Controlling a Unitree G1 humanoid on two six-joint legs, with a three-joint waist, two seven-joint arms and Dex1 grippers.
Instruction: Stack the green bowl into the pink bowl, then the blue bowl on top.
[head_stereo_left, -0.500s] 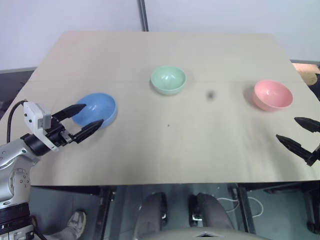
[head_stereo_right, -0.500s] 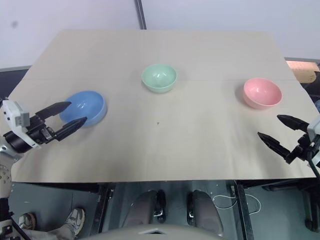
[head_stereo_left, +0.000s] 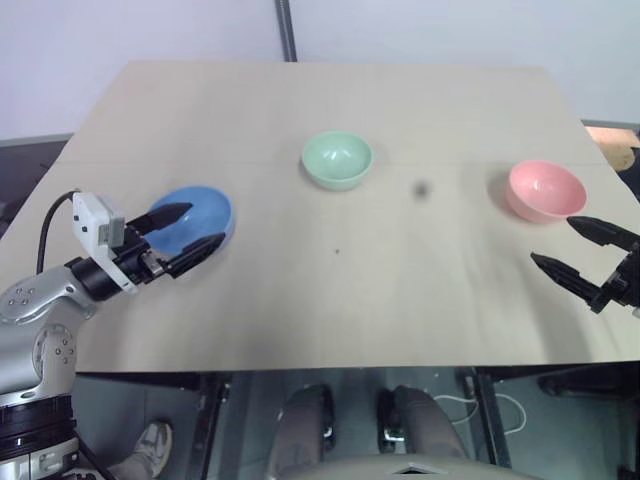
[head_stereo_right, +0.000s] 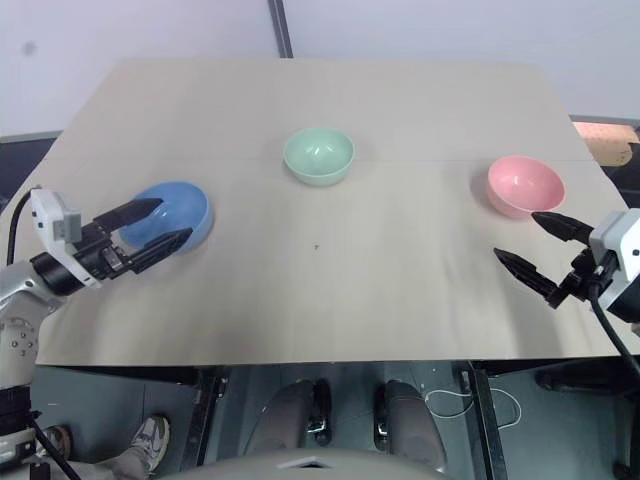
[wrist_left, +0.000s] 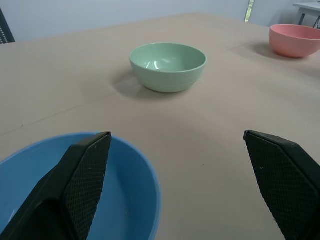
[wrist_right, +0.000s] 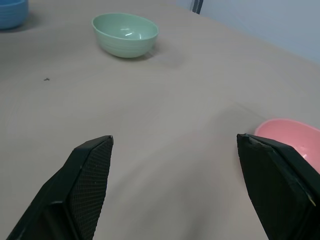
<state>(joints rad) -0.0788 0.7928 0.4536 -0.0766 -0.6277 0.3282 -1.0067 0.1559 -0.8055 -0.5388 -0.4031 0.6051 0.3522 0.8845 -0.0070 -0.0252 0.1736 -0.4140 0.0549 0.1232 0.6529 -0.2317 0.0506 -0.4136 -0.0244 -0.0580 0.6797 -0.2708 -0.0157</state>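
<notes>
Both jaws are standing wide open, holding nothing. Left gripper (head_stereo_left: 188, 230) is straddling the blue bowl's (head_stereo_left: 205, 208) rim; right gripper (head_stereo_left: 583, 251) is hovering beside the pink bowl (head_stereo_left: 545, 187).

a pale wooden table (head_stereo_left: 330, 300) is filling most of the head views, its top lying flat and bare-looking, with a faint seam running across it from side to side. a small dark speck (head_stereo_left: 337, 251) is sitting on the top near the middle. a dark pole (head_stereo_left: 287, 30) is rising behind the far edge, against a light wall (head_stereo_left: 450, 30). under the near edge, a white cable (head_stereo_left: 470, 408) is lying on the grey floor (head_stereo_left: 130, 420). something orange-brown (head_stereo_left: 612, 140) is peeking in at the right edge, too cropped to tell.
</notes>
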